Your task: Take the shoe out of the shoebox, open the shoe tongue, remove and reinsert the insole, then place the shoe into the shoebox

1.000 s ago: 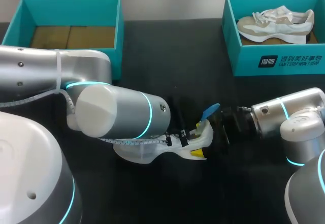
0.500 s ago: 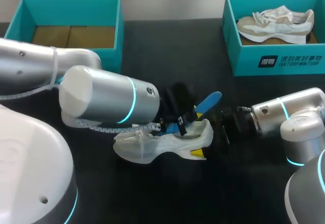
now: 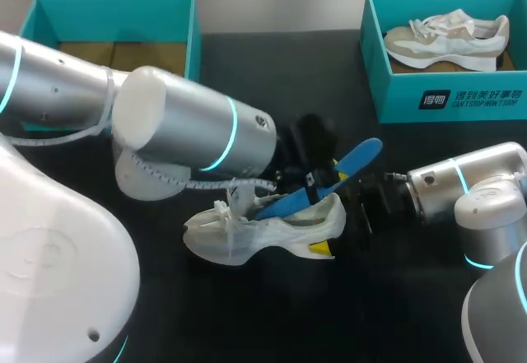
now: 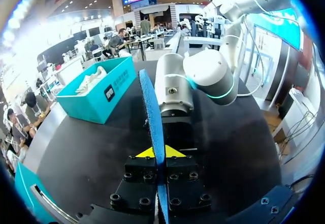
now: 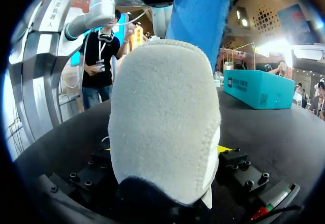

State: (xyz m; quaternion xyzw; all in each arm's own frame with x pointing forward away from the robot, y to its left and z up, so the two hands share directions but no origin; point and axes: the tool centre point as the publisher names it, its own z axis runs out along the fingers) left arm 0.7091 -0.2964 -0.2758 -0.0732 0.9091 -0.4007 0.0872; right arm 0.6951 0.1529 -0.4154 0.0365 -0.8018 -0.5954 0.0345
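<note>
A white shoe stands upright on the black table, toe to the left. My right gripper is shut on its heel; in the right wrist view the padded heel fills the gap between the fingers. A blue insole slants up out of the shoe's opening. My left gripper is shut on it just above the shoe. In the left wrist view the insole stands edge-on between the yellow tips of the left gripper. The teal shoebox at the back left holds no shoe.
A second teal box at the back right holds another white and beige shoe. My left arm's thick forearm hangs over the table's middle left. The right arm's wrist lies low to the right of the shoe.
My left gripper has risen up and to the right, drawing the blue insole further out of the shoe. The right gripper and the shoe have stayed in place.
</note>
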